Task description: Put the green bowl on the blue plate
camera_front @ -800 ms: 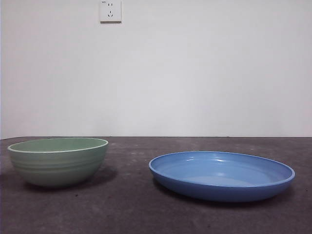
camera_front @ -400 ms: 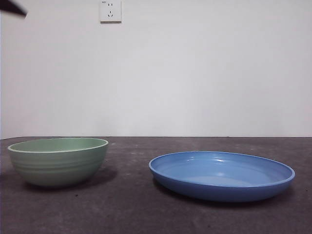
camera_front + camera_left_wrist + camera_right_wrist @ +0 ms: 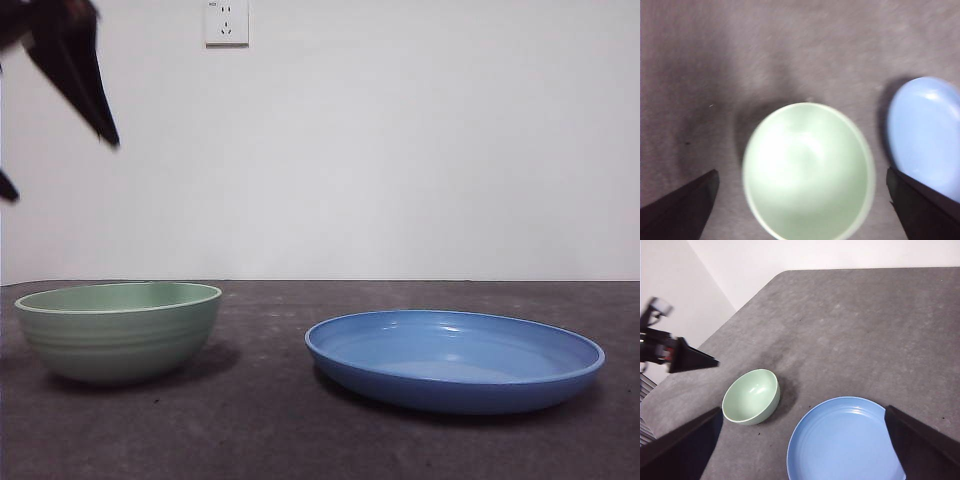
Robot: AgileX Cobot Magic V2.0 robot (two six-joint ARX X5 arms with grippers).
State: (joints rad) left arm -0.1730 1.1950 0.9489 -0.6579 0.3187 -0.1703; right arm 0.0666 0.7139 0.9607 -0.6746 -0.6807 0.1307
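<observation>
Since a moment ago my left claw (image 3: pixel 60 165) has dropped in, jaws spread, straight above the green bowl (image 3: pixel 808 170), with the blue plate (image 3: pixel 455 358) well apart beside it.

Bowl (image 3: pixel 120 330) on table (image 3: pixel 270 430) left of plate (image 3: pixel 455 360), apart; left gripper (image 3: pixel 60 100) above bowl, jaws wide.

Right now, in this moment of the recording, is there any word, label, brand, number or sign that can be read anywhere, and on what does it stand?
White wall socket plate: a tiny dark mark at its top left corner, too small to read.
Pale mint-green ridged round bowl: no text visible.
Glossy medium-blue shallow round plate: no text visible.
Dark grey table top, white wall, and the left tool above the bowl: no text visible.
Nothing legible in any view.
</observation>
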